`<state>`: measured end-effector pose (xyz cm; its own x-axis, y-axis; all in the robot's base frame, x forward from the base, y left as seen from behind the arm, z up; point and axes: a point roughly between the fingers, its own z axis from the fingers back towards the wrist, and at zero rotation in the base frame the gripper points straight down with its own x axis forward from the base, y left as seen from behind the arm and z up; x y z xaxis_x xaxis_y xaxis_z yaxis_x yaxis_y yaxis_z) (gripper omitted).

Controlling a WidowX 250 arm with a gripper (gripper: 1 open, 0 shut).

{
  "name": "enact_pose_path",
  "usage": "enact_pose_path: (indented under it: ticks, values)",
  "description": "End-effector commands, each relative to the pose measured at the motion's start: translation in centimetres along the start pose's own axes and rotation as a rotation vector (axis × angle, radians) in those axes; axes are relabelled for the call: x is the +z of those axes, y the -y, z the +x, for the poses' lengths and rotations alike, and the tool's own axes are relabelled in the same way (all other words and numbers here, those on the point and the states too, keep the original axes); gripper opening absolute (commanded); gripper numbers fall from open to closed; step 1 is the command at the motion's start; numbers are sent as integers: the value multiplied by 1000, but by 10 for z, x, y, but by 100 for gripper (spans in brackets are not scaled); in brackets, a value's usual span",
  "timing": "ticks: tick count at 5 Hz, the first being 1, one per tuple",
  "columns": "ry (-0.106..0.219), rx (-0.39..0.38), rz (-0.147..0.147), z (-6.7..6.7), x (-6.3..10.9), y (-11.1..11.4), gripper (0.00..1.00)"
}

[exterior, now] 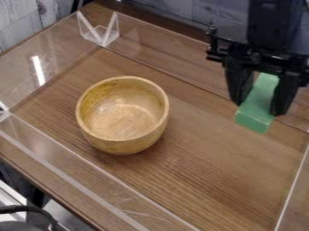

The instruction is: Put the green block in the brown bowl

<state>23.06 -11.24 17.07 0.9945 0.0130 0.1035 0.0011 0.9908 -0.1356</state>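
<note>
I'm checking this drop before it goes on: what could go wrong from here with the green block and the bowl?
1. The black gripper holds the flat green block far to the right of the round wooden bowl; released here, it would land on the wooden tabletop.
2. The block hangs below the fingers and could catch the bowl's thick rim on the way across.

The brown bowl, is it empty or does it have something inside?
Empty. Only bare wood shows inside the brown bowl; the green block is at the hand, right of it.
</note>
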Motion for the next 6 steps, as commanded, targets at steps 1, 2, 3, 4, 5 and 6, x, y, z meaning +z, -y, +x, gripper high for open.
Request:
enact_pose_path:
  ticks: [1, 2, 3, 4, 5, 6]
  values:
    - [53, 6, -13, -3, 13, -6, 0]
    - [63, 13, -8, -7, 13, -10, 0]
    - [67, 26, -3, -14, 21, -35, 0]
    - [80, 68, 6, -18, 32, -78, 0]
    - [95, 64, 0, -21, 33, -97, 0]
    - [99, 65, 2, -22, 27, -107, 0]
